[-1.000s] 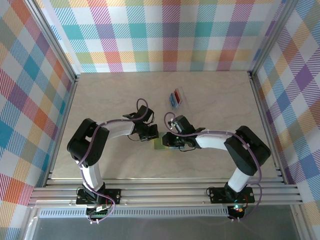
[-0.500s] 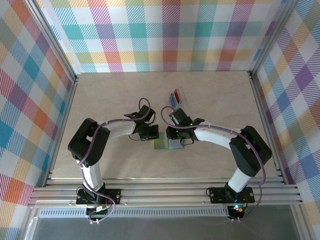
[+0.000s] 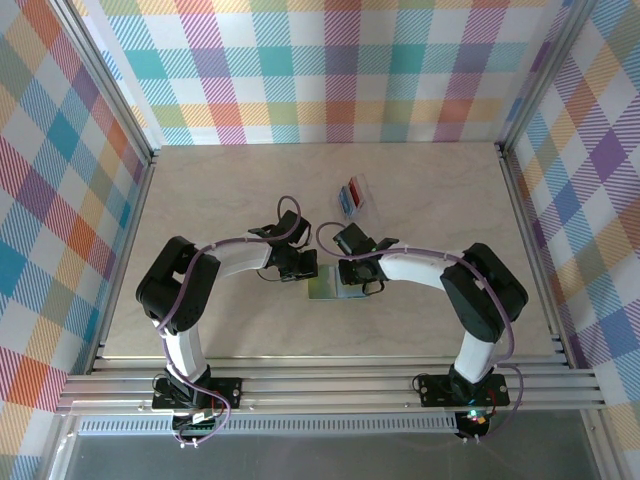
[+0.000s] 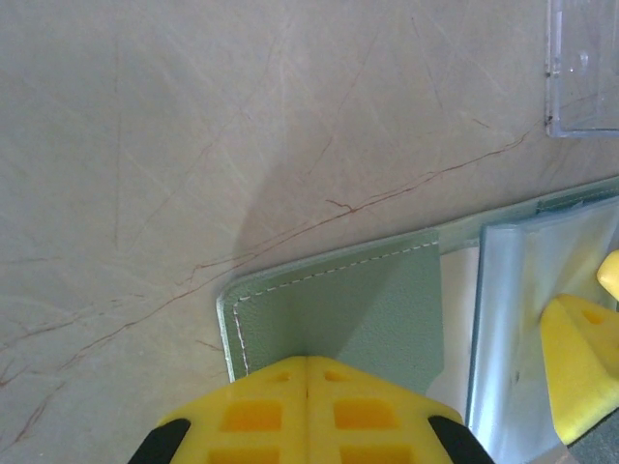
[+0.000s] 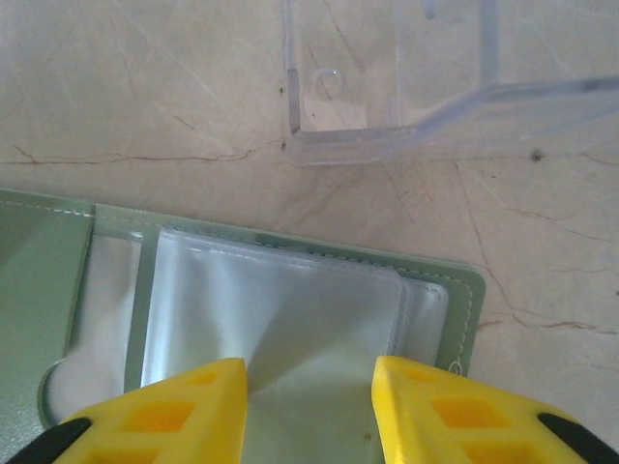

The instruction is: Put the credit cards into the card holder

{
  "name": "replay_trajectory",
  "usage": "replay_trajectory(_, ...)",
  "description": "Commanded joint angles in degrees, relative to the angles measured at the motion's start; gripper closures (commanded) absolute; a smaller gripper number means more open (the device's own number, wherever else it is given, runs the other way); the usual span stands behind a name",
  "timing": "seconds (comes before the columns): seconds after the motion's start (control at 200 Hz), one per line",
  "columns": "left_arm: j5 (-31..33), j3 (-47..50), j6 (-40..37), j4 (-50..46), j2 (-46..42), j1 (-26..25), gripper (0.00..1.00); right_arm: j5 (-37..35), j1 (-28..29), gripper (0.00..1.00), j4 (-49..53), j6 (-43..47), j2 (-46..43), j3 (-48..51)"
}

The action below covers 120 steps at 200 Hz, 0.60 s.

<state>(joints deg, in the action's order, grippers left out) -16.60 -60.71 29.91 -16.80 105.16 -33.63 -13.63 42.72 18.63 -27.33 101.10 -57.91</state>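
The card holder lies open and flat on the table, between the two arms. The credit cards, red and blue, stand in a clear tray just past it, farther from the arms. The right gripper is nearer to them. Its fingers are a little apart over the clear pockets and hold nothing. The left gripper is closed tight, with its tips on the green flap. The cards are too small to count, and I cannot tell if any pocket is full.

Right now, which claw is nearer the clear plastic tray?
Right. The right gripper hovers over the card holder's clear sleeves, tray just beyond; the left gripper sits at the holder's opposite flap, farther off.
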Motion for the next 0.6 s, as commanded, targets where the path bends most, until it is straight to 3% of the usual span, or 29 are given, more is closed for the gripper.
replay_trajectory(0.0,1.5,2.2,-0.7,-1.9,3.2,-0.5,0.95,-0.8,0.3,0.62,1.3,0.4,3.3,0.9)
replay_trajectory(0.14,1.1,2.2,-0.7,-1.6,3.4,-0.6,0.95,-2.4,0.9,0.71,1.5,-0.1,3.2,1.5)
replay_trajectory(0.35,1.0,2.2,-0.4,-1.3,3.9,-0.6,0.95,-3.7,1.2,1.0,1.4,0.2,-0.3,1.8)
replay_trajectory(0.595,0.3,2.6,0.7,-0.4,4.3,-0.6,0.95,-4.4,2.8,1.0,3.5,1.1,-2.9,-0.8)
